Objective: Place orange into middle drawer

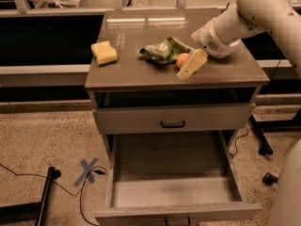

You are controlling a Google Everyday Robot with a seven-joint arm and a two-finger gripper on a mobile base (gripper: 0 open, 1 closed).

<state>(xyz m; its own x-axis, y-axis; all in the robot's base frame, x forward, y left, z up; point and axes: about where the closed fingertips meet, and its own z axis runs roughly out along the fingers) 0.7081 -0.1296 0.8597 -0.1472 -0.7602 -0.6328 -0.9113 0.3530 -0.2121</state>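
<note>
**Camera view.** Grasping step, as judged. The gripper (191,66) is low over the table (141,74), against or just beside the orange (181,59), which it partly hides. It is parted, not clamped. The middle drawer (174,194) stands pulled out below, without the fruit. The next move calls for a secure hold, a lift, then a descent into the drawer. The drawer's front is cut off by the frame.
</note>
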